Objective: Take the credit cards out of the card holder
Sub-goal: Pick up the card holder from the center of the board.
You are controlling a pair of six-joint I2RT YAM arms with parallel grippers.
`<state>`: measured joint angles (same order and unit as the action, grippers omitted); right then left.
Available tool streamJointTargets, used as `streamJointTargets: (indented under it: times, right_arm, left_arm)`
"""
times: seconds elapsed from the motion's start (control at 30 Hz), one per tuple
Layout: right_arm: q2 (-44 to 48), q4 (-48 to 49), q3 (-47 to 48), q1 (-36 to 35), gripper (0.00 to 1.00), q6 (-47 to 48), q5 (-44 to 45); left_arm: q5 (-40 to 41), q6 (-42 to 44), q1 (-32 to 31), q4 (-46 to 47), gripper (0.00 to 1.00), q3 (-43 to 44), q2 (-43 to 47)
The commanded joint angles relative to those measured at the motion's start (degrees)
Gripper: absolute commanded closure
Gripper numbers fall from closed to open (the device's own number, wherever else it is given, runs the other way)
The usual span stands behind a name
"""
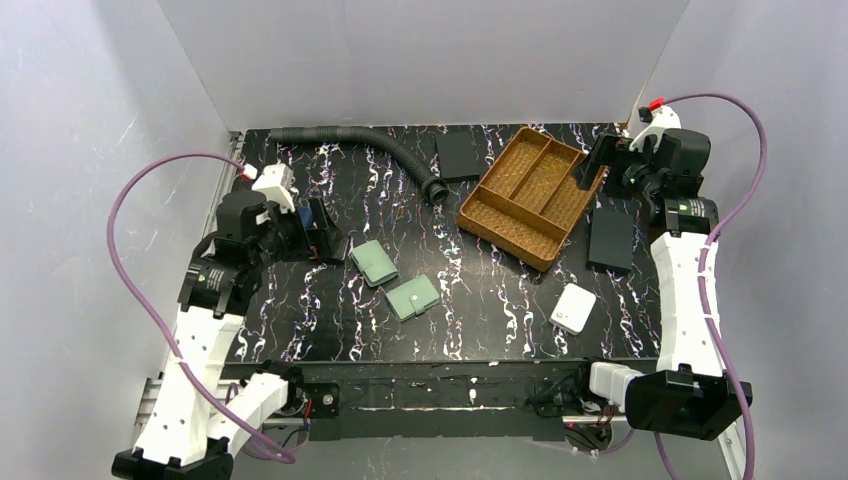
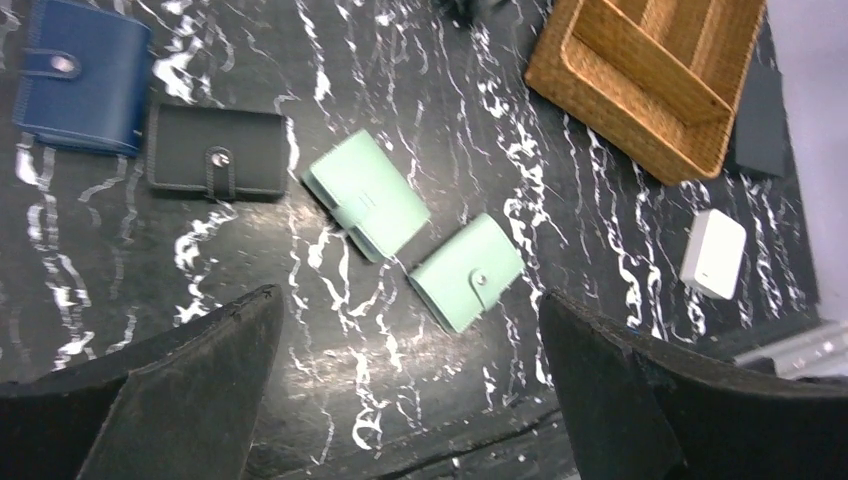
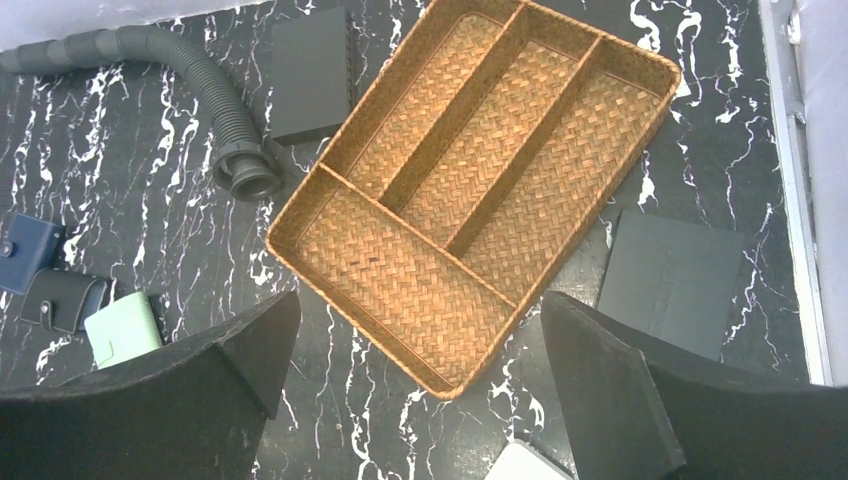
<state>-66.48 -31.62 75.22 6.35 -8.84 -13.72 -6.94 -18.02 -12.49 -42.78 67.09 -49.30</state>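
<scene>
The left pincer (image 2: 408, 300) and right pincer (image 3: 420, 300) both hang released, holding nothing. The smooth sage-green bifold card holder (image 1: 413, 297), a flat round-cornered rectangle, lies shut just left of the middle of the black white-veined surface (image 1: 500, 300). Its long axis runs near-left to far-right, and its small metal snap tab faces the near right corner. A matching green holder (image 1: 374, 262) lies crosswise just beside it.

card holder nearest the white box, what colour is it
The card holder is pale mint green; the left wrist view shows it best.
</scene>
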Motion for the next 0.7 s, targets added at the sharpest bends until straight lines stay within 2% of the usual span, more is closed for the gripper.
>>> streamJointTargets:
  times: [0.0, 0.17, 0.33, 0.4, 0.53, 0.67]
  right_arm:
    - [-0.65, 0.83, 3.83, 0.07, 0.0, 0.09, -2.33]
    - [-1.82, 1.09, 3.87, 0.07, 0.0, 0.96, -4.44]
    - [-2.08, 0.86, 3.28, 0.07, 0.0, 3.21, -7.58]
    - [-2.12, 0.62, 2.3, 0.06, 0.0, 6.87, -11.38]
    - [-1.54, -1.54, -1.07, -0.07, 0.0, 20.67, -26.05]
    - [-0.64, -2.46, -4.96, -0.11, 0.0, 24.59, -29.35]
  left_arm:
    - [-9.48, -2.58, -0.01, 3.83, 0.01, -3.63, -0.53]
    - [-11.63, -5.43, 0.05, 8.53, 0.01, -8.68, 3.02]
    - [-18.44, -5.31, 0.01, 10.74, 0.01, -10.09, 3.27]
    - [-22.21, -5.23, -0.01, 11.55, 0.01, -10.87, 3.14]
    - [-27.03, -5.98, -0.08, 11.52, 0.01, -12.77, 2.19]
    - [-25.78, -8.06, -1.76, 9.88, 0.01, -15.14, 0.22]
